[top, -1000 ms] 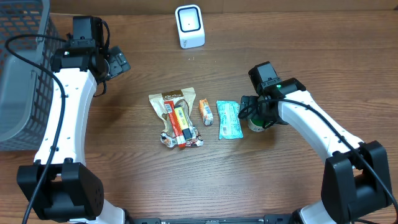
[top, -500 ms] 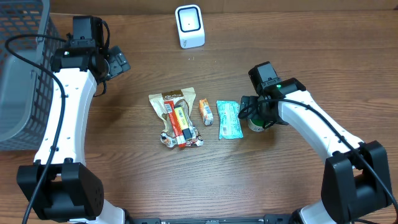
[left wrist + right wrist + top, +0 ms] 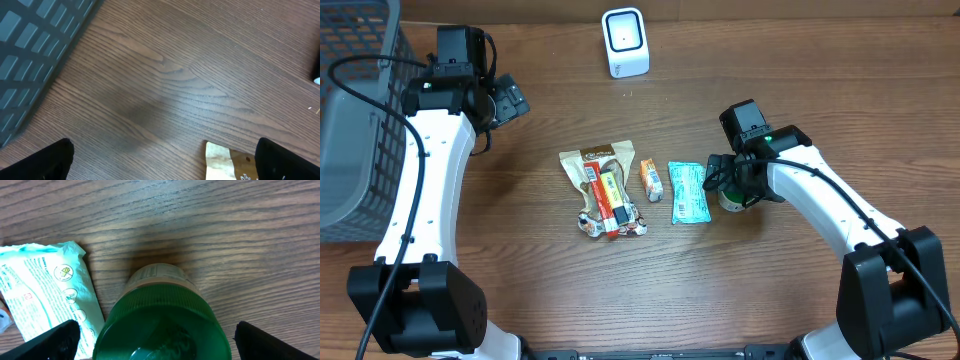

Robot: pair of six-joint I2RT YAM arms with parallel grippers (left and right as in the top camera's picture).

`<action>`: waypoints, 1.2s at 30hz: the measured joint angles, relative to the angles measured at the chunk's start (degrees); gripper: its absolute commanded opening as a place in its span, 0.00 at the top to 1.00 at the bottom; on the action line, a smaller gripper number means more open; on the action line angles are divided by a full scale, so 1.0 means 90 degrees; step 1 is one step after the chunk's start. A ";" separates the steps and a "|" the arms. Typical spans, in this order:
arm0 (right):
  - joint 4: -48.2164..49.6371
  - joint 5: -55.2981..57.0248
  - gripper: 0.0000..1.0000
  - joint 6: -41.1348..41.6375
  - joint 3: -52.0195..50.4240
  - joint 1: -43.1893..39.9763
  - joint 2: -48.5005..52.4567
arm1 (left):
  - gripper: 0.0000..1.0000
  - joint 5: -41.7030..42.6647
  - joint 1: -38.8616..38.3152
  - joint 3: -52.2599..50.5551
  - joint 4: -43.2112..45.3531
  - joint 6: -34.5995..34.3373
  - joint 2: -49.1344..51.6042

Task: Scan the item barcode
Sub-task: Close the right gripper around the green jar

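Note:
A jar with a green cap (image 3: 160,325) stands upright on the table, just right of a teal packet (image 3: 687,192). My right gripper (image 3: 161,342) hangs over it, open, one finger on each side of the cap with a gap at both sides. In the overhead view the right gripper (image 3: 735,186) covers most of the jar (image 3: 731,202). The white barcode scanner (image 3: 625,42) stands at the far edge. My left gripper (image 3: 510,100) is open over bare wood at the back left; between its fingers (image 3: 50,160) table and a corner of the snack pouch show.
A brown snack pouch (image 3: 603,165) with a red-and-yellow bar (image 3: 611,201) on it lies mid-table; its corner (image 3: 225,162) shows in the left wrist view. A small orange pack (image 3: 651,180) lies beside the teal packet (image 3: 45,295). A grey mesh basket (image 3: 350,120) fills the left edge.

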 measured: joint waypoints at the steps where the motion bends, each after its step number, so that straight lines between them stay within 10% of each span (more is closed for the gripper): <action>1: 0.0002 -0.0002 0.01 0.0027 0.0000 0.0000 0.0000 | 0.00 0.0000 0.0000 0.0000 0.0000 0.0000 0.0000; 36: 0.0005 -0.0005 0.04 0.0612 0.0000 -0.0002 0.0039 | 0.00 0.0000 0.0000 0.0000 0.0000 0.0000 0.0000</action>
